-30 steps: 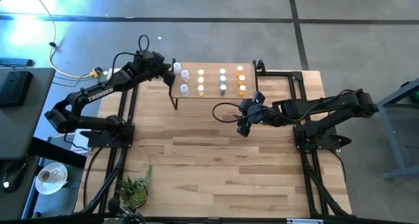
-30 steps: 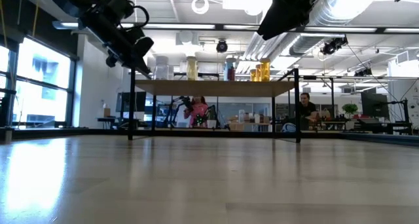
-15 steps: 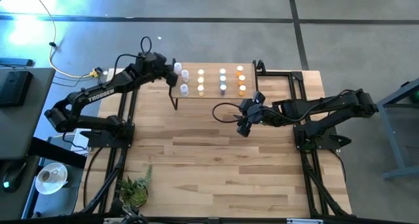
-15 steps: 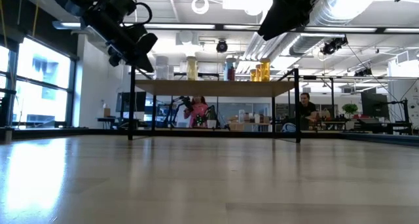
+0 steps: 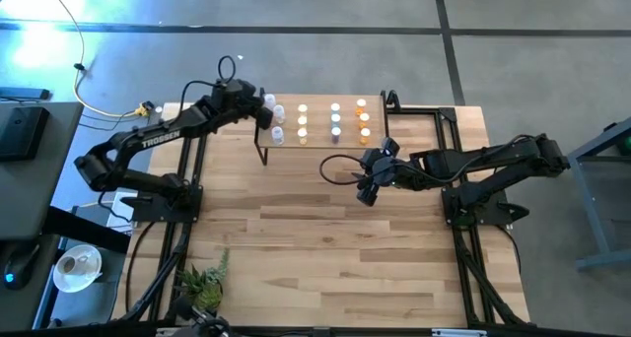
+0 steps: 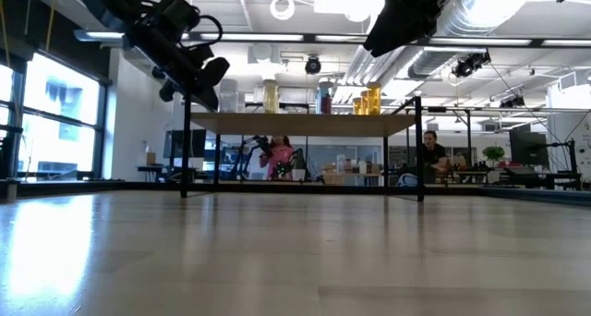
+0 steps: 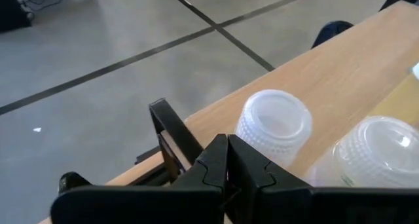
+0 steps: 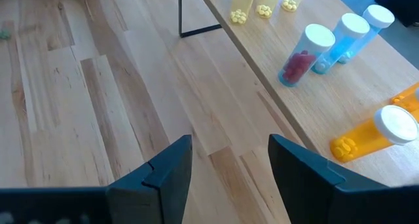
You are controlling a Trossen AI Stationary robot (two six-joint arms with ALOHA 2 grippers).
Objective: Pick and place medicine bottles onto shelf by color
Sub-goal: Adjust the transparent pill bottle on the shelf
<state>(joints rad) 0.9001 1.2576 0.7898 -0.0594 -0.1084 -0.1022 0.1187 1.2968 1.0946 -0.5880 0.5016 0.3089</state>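
Light-wood plank table (image 5: pixel 325 229) is carrying the small black-legged wooden shelf (image 5: pixel 320 140); left tool (image 5: pixel 262 108) closed empty, right tool (image 5: pixel 367 191) hanging apart.

Dark left arm reaching diagonally across table's far left corner, forearm stretched out, wrist raised. Dark two-finger left gripper (image 5: pixel 264 111) at arm's far end, fingers (image 7: pixel 252 168) pressed together, nothing between them. Dark right arm folded at table's right side, elbow out, forearm pointing toward centre. Dark two-finger right gripper (image 5: pixel 365 191) hovering above tabletop, fingers (image 8: pixel 167 166) partly open, empty.
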